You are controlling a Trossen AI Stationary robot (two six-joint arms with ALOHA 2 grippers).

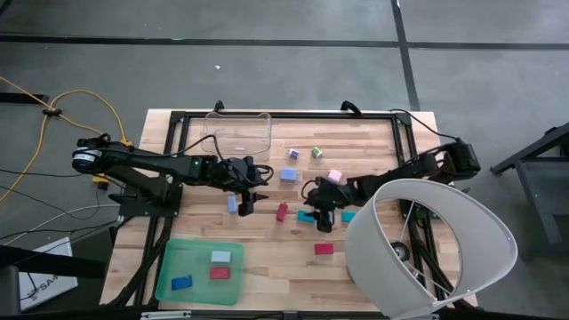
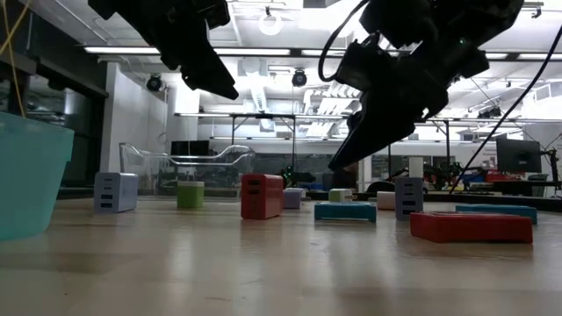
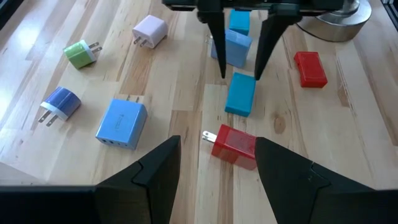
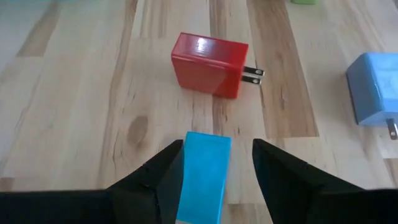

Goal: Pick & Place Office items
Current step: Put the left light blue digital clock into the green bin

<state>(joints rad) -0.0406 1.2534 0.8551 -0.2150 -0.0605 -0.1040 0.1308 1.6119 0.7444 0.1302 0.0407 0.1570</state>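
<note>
While our right gripper point(image 4: 214, 165) hangs low over the middle of the table point(image 1: 373, 142), its fingers are spread to either side of the teal block point(image 4: 202, 177), which lies flat on the wood between them; whether the pads touch it we cannot tell. Just beyond that block sits the red plug block point(image 4: 208, 65), prongs out, and a light blue charger point(image 4: 373, 87) rests off to one side. Our left gripper point(image 3: 217, 165) hovers facing the right one with fingers spread and nothing between them, the red plug block point(image 3: 235, 146) lying just ahead of it. We see bare wood around the teal block on its near sides. Three pieces already lie in the green tray point(image 1: 169, 276) at the table's front left, and the clear bin point(image 1: 238, 133) stands at the far edge
</note>
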